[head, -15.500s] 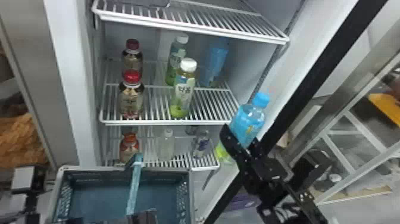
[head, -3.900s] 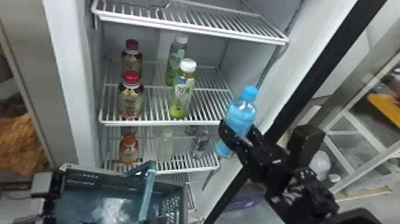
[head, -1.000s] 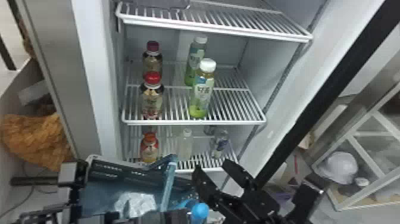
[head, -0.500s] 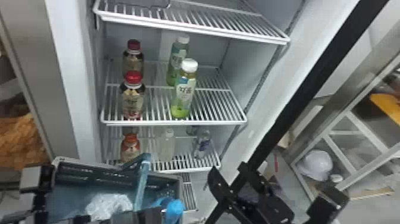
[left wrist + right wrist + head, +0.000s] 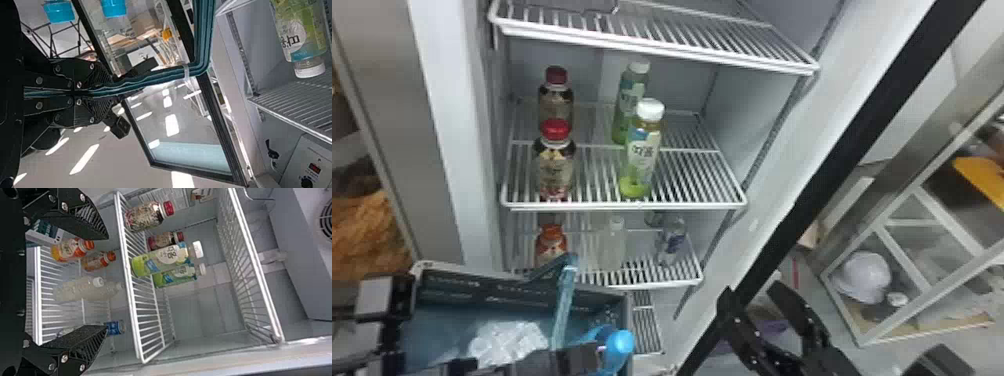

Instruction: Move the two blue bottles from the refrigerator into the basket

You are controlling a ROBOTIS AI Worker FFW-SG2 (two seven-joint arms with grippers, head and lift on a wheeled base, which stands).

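- One blue bottle [image 5: 619,343] is in the basket [image 5: 628,320], right-hand end!
- Blue beside it looks like number two, partly hidden; likely both delivered, leaving only release and retreat.
- Cap up, long axis near upright, leaning slightly.
- Right gripper [image 5: 754,296]: fingers spread, empty, beside the refrigerator [image 5: 767,220].
- Left gripper [image 5: 105,93]: clamped on the basket's teal handle [image 5: 156,78].
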